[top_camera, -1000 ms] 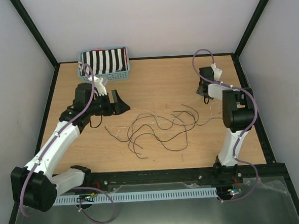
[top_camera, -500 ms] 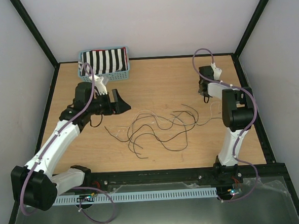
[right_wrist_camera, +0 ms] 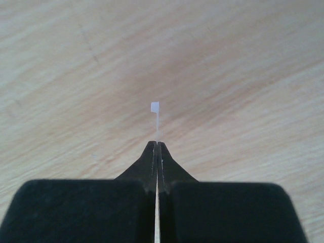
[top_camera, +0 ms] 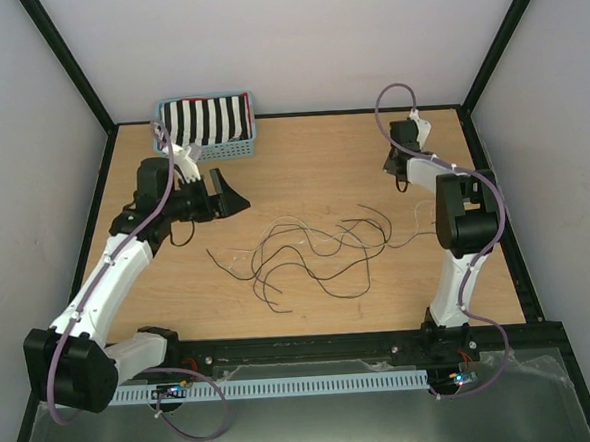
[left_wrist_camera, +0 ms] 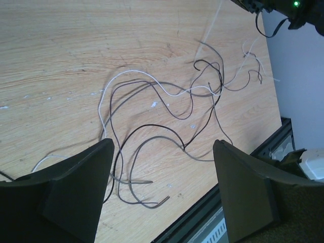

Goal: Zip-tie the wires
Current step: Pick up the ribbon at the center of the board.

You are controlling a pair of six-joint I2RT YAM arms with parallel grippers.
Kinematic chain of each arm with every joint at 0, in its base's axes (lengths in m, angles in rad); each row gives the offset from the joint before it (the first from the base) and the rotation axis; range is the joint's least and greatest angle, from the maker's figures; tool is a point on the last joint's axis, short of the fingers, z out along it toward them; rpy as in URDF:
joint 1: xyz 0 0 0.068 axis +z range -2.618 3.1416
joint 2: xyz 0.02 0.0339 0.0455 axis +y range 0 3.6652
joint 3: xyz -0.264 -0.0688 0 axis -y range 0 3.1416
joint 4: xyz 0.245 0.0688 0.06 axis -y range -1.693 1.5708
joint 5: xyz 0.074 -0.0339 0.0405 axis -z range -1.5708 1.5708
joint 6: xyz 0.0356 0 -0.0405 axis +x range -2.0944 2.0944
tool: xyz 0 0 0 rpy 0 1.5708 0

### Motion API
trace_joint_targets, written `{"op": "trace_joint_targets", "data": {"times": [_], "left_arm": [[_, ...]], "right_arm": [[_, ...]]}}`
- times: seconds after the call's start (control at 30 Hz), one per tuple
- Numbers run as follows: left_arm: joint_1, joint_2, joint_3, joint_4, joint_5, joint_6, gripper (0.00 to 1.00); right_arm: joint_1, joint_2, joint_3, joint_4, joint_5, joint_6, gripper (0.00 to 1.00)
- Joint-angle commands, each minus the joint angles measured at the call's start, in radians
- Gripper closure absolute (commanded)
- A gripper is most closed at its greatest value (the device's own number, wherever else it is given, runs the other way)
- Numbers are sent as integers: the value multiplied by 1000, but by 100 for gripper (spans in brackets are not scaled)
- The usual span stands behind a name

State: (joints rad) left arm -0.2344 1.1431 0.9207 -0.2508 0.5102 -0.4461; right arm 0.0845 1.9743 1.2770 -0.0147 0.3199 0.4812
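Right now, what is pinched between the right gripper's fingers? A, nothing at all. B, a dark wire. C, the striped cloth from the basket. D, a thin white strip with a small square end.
D: in the right wrist view the right gripper is shut on a white strip whose square end sticks out past the fingertips, while the wires lie apart mid-table.

The worktop (top_camera: 312,170) is lit brightly and evenly from above; only faint, soft shadows are cast. The right end effector (right_wrist_camera: 157,146) is seen slightly blurred, close to the lens.
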Motion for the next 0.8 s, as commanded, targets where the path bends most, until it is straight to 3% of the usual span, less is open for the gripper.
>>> {"op": "trace_joint_targets", "data": {"times": [0.0,0.23,0.53,0.63,0.77], "left_arm": [[69,6,38,26,41,-39,18],[257,1,87,87,241,-111,14],[322,-28,180,147,358,-84,9],[324,-42,182,209,384,-127,7],[321,-61,158,300,419,-214,7]], "right_arm": [[24,-72,32,172,-50,-50,100],[37,-153,-16,538,-194,-126,100],[37,-300,-143,890,-533,-138,100],[37,-358,-178,906,-713,-81,100],[41,-444,-282,995,-966,145,100]]}}
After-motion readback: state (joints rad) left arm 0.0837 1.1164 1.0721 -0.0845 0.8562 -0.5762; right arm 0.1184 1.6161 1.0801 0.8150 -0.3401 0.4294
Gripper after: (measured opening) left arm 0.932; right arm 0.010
